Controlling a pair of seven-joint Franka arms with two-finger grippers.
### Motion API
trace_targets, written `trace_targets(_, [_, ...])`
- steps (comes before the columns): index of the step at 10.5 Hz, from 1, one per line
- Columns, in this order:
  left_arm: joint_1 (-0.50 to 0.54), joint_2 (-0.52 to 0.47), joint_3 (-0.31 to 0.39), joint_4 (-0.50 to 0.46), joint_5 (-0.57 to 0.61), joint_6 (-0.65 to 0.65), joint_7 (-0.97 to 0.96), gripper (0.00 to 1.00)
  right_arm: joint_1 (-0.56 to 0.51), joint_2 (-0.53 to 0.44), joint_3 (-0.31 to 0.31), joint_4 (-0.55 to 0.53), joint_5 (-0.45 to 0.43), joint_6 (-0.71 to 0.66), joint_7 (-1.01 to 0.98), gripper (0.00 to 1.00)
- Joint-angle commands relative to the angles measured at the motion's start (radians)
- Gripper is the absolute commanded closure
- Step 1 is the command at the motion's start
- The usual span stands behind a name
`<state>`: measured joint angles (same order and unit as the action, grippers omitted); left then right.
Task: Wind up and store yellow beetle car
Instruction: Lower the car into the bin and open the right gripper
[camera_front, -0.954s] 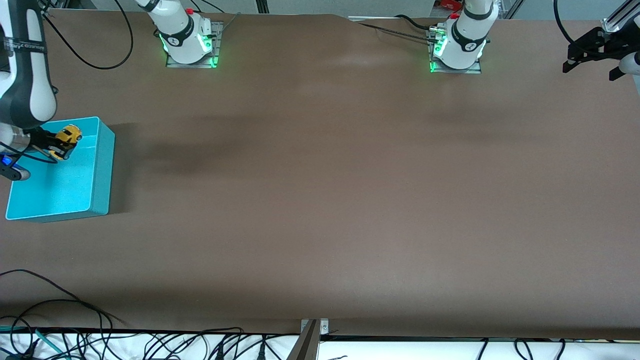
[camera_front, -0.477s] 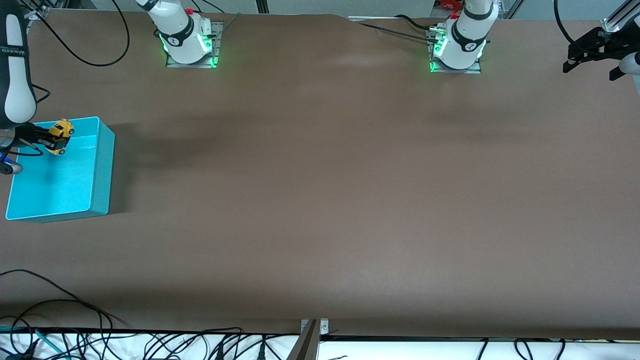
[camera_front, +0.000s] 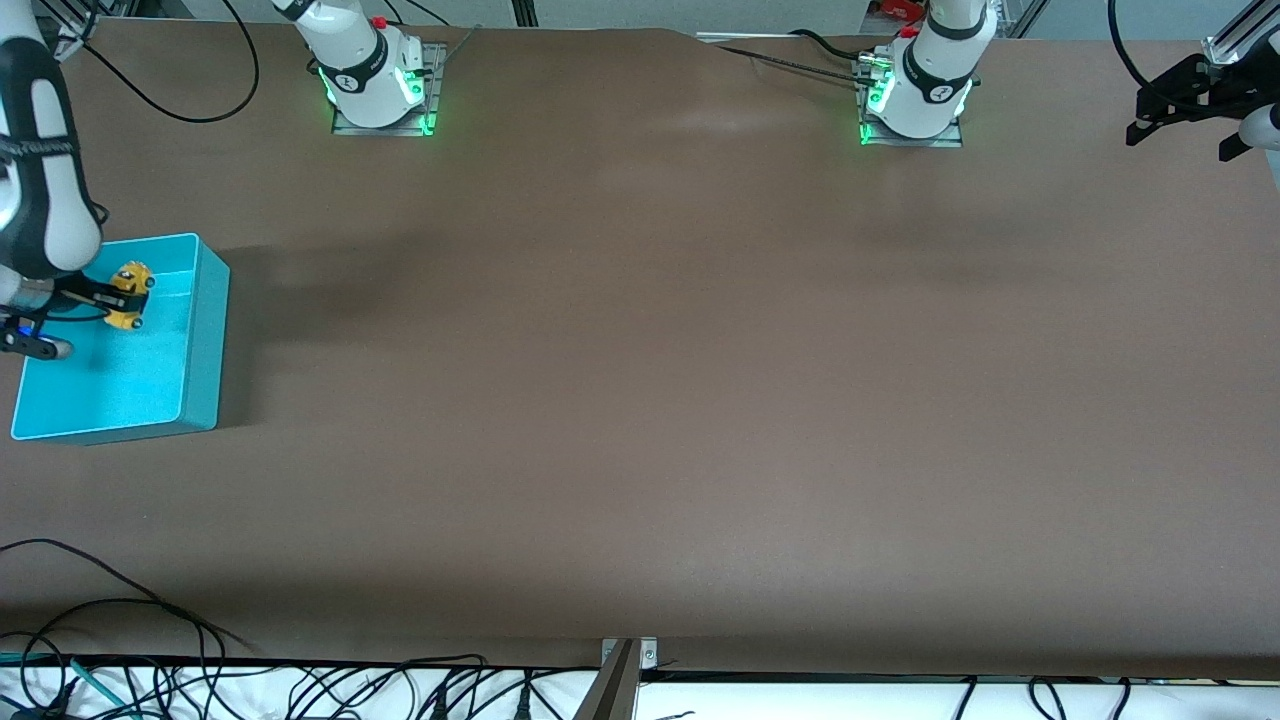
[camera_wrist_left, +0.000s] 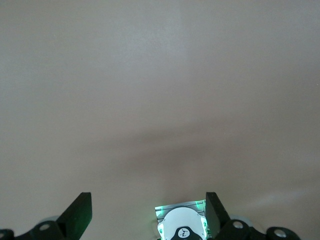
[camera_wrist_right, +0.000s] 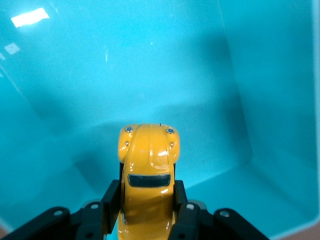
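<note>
The yellow beetle car (camera_front: 128, 293) is a tiny rounded toy with a dark window. My right gripper (camera_front: 112, 297) is shut on its sides and holds it inside the open top of the turquoise bin (camera_front: 205, 330), at the right arm's end of the table. In the right wrist view the car (camera_wrist_right: 148, 172) sits between the black fingers (camera_wrist_right: 111, 197) of the right gripper (camera_wrist_right: 145, 200), nose toward the bin's floor (camera_wrist_right: 200, 75). My left gripper (camera_front: 1182, 140) waits open and empty, high over the left arm's end of the table. The left wrist view shows that gripper (camera_wrist_left: 147, 214) above bare table.
The two arm bases (camera_front: 375, 85) (camera_front: 915, 95) glow green along the table's edge farthest from the front camera. Loose black cables (camera_front: 150, 640) lie along the nearest edge. A brown mat (camera_front: 640, 380) covers the table.
My right gripper has carried the car a little across the bin's opening and then down, lower into the bin. The left arm has not moved.
</note>
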<state>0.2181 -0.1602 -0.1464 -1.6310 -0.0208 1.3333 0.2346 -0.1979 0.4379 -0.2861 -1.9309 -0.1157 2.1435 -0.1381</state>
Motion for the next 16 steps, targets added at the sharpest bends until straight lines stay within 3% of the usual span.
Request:
trace_targets(1, [0.006,0.015,-0.004,0.033,-0.001,-0.022,0.003,0.00,-0.049,0.047,0.010,0.000,0.019,0.106,-0.081,0.90])
trace_targets(2, [0.006,0.015,-0.004,0.033,-0.001,-0.022,0.003,0.00,-0.063,0.051,0.012,-0.005,0.055,0.140,-0.130,0.75])
trace_targets(4, [0.006,0.015,-0.004,0.033,-0.001,-0.022,0.002,0.00,-0.064,0.044,0.012,0.006,0.138,0.138,-0.188,0.00])
trace_targets(7, [0.007,0.015,-0.004,0.033,-0.001,-0.022,0.003,0.00,-0.055,-0.068,0.025,0.021,0.140,0.056,-0.187,0.00])
trace_targets(11, [0.007,0.015,-0.004,0.033,-0.001,-0.022,0.003,0.00,-0.054,-0.194,0.134,0.090,0.140,0.039,-0.178,0.00])
trace_targets(12, [0.007,0.015,-0.004,0.033,-0.001,-0.022,0.003,0.00,-0.057,-0.262,0.171,0.089,0.139,0.024,-0.181,0.00])
trace_targets(13, [0.007,0.015,-0.004,0.033,-0.001,-0.022,0.003,0.00,-0.038,-0.321,0.171,0.087,0.140,-0.061,-0.173,0.00])
trace_targets(16, [0.006,0.015,-0.005,0.036,-0.001,-0.022,0.006,0.00,0.183,-0.470,0.118,0.085,0.137,-0.308,0.056,0.00])
